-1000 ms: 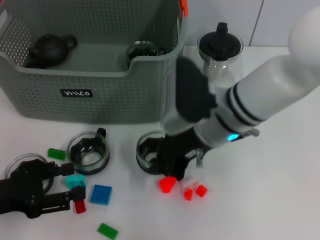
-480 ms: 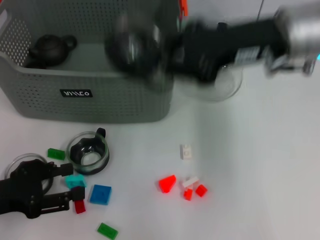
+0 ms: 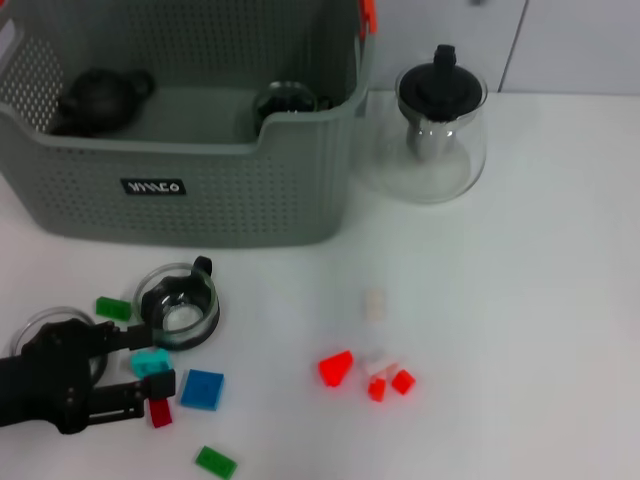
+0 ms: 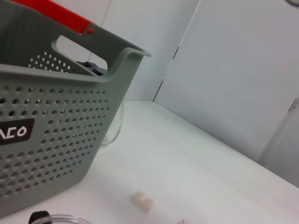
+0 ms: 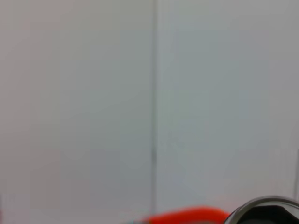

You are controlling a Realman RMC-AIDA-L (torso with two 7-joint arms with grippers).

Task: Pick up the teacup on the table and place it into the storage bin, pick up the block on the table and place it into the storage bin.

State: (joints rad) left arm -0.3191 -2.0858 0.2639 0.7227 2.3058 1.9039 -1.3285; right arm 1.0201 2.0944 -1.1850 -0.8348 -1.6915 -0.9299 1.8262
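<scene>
Grey-green bin (image 3: pixel 200 190) already holds a cup (image 3: pixel 285 100), while another teacup (image 3: pixel 180 305) stands on the surface just in front of it. Your left claw (image 3: pixel 125 380) sits released just beside a teal block (image 3: pixel 150 362), so that arm is nearer. You cannot see your right claw, so its state stays unknown.

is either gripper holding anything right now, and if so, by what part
The left gripper hovers low over the blocks, holding nothing. The right gripper is out of view, so its hold cannot be told.
</scene>
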